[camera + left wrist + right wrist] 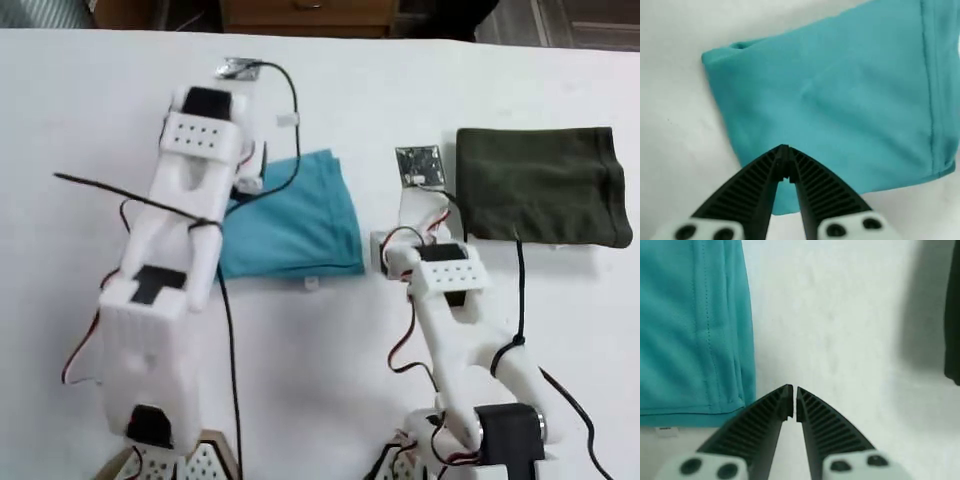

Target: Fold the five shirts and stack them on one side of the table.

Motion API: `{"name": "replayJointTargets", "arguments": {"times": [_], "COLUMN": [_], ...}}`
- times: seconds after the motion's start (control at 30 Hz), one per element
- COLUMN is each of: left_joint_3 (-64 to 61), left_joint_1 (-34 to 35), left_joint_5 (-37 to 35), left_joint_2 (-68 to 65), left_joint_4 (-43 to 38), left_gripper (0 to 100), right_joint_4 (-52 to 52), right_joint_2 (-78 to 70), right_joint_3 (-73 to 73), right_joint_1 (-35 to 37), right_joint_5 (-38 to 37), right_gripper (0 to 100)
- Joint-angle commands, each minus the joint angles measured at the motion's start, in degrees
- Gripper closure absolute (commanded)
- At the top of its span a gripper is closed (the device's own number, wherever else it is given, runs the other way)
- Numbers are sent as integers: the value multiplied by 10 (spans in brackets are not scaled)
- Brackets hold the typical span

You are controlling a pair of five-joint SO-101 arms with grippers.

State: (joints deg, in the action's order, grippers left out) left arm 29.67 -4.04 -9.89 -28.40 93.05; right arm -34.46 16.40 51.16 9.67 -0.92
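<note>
A folded teal shirt lies flat near the middle of the white table. At the back right lies a folded dark green shirt. In the left wrist view my left gripper is shut, its tips over the teal shirt close to one folded edge; I see no cloth pinched between them. In the right wrist view my right gripper is shut above bare table, between the hemmed edge of the teal shirt and the dark green shirt.
The left arm covers the teal shirt's left part in the high view. Black cables loop over both arms. Bare table stretches along the left side and the front. Wooden furniture stands beyond the far edge.
</note>
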Motion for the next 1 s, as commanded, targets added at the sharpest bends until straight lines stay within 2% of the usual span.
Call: {"name": "replayJointTargets", "arguments": {"times": [0.0, 0.17, 0.33, 0.67, 0.73, 0.87, 0.97], "left_joint_3": [-148, -359, -457, -579, -590, -593, -593], "left_joint_1": [4, 29, 30, 25, 25, 40, 40], "left_joint_5": [-1, 37, 56, 55, 19, -114, -143], "left_joint_2": [117, 239, 340, 474, 500, 531, 531], "left_joint_4": [-74, -188, -236, -244, -265, -317, -351], "left_gripper": [975, 975, 974, 974, 974, 974, 974], "right_joint_4": [-6, -7, -7, -9, -9, -7, -5], "right_joint_2": [-1, 3, 3, 3, -1, -2, -3], "right_joint_3": [-25, -26, -26, -25, -25, -23, -18], "right_joint_1": [4, 5, 5, 5, 5, 5, 5], "right_joint_5": [5, 6, 6, 6, 6, 6, 6], "right_gripper": [978, 978, 978, 978, 978, 978, 978]}}
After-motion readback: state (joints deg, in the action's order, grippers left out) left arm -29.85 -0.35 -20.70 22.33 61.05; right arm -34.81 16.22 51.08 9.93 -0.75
